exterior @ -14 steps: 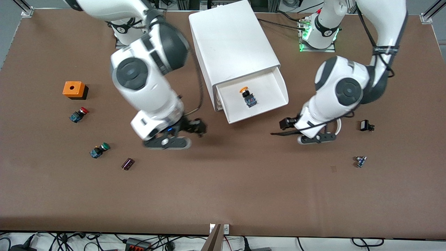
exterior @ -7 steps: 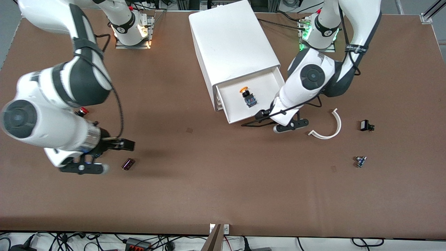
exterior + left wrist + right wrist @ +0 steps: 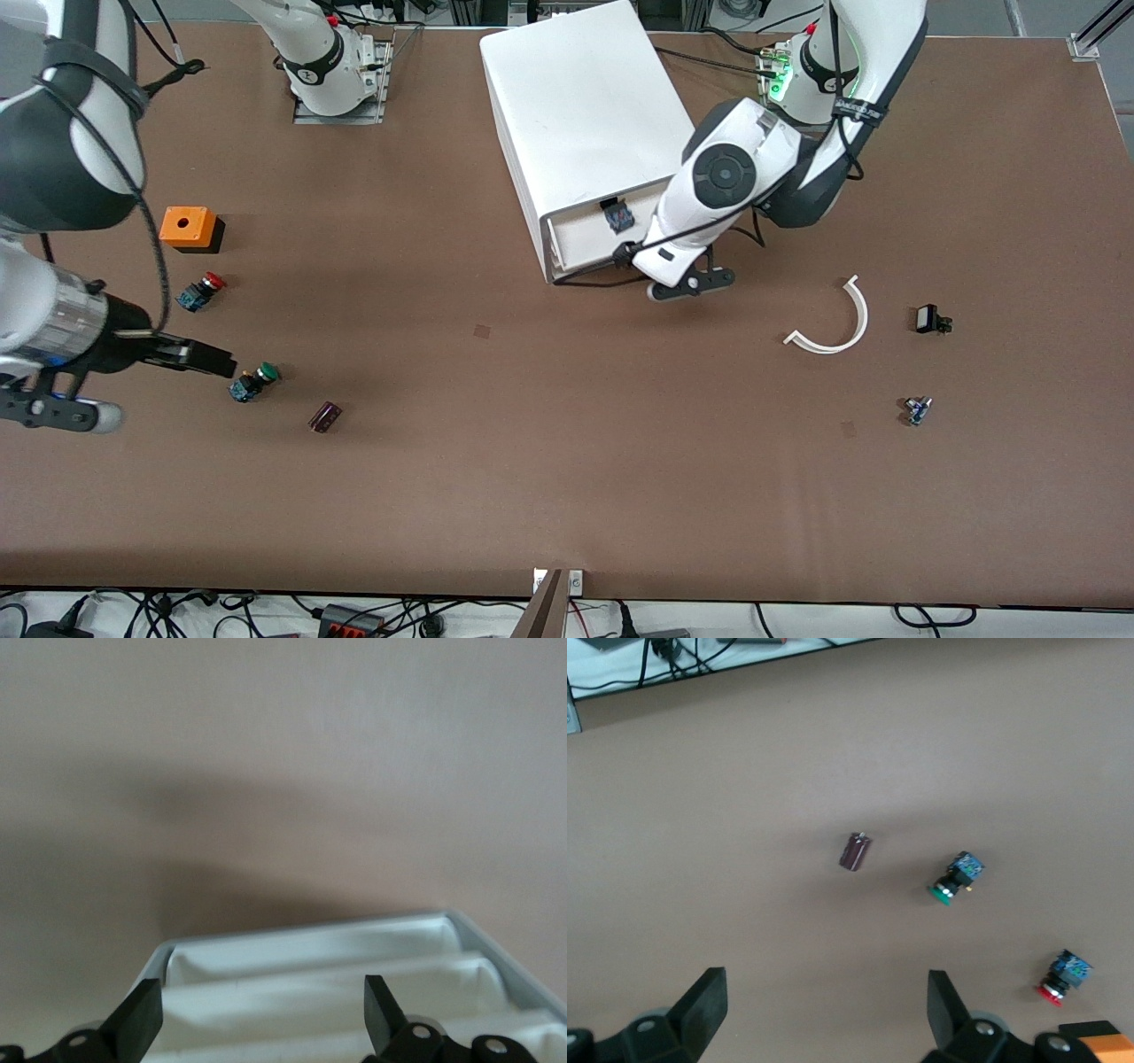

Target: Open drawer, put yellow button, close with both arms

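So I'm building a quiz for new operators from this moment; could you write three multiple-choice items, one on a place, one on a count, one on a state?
1. Where is the left claw?
A. at the front of the topmost shallow white plastic drawer
B. over the orange box
C. over the curved white plastic strip

2. How many mushroom-capped push buttons lie on the bare brown table?
A. none
B. two
C. four

3. How does the topmost drawer stand?
A. pulled fully out
B. nearly shut, a strip showing
C. lifted off the cabinet

Answers:
1 A, the left wrist view looks straight onto the drawer fronts.
2 B, the red-capped button and the green-capped button lie toward the right arm's end, near the open right claw.
3 B, only a narrow strip shows, with the small yellow-capped button's dark body inside.
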Tool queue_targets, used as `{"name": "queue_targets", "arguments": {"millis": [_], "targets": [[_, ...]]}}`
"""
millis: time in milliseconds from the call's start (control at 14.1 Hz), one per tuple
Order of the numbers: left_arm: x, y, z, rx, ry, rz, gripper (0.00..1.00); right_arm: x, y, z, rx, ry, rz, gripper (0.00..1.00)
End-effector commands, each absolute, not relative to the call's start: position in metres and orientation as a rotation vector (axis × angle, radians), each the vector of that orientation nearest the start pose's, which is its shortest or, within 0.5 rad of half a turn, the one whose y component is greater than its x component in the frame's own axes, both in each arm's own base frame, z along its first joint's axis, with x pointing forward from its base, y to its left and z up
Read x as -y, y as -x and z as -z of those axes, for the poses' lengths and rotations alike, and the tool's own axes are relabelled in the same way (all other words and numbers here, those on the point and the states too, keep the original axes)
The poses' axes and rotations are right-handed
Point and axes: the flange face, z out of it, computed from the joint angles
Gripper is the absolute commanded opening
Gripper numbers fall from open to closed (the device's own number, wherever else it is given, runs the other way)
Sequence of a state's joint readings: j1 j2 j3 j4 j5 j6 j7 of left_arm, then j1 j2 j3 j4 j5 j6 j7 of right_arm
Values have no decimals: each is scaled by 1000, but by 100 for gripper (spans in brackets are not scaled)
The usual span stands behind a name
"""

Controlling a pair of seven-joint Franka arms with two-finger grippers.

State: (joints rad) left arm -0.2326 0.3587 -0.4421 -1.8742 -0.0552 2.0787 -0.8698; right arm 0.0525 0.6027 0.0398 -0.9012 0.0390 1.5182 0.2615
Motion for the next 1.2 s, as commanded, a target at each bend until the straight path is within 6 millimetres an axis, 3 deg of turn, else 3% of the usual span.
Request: {"name": "queue_targets", "arguments": {"millis": [0,141,354,495,566,707,778,919,1131], "targets": [[387,-463,-333,315,3114,-415,100,-22,-698,-573,-180,3075,6,100],[395,-450,-333,282,3092,-453,100,4,-677,-576,-123,3097,-28,100],[397,-446,-337,269,3077,-466,100,43,-643,-597,-79,3108,-9,100],[394,-451,-341,268,3086,-456,100,52,-630,-603,-92,3105,-16,100],[391,-464,-353,296,3109,-429,100,51,-626,-608,-82,3106,-13,100],[370,-489,-368,340,3100,-412,100,50,-623,-614,-78,3111,-9,100],[344,-509,-376,380,3086,-406,100,48,-620,-615,-76,3113,-19,100],[313,-530,-396,297,3038,-356,100,45,-615,-615,-67,3119,-36,100],[265,-562,-442,194,2918,-246,100,37,-587,-608,-60,3144,-44,100]]}}
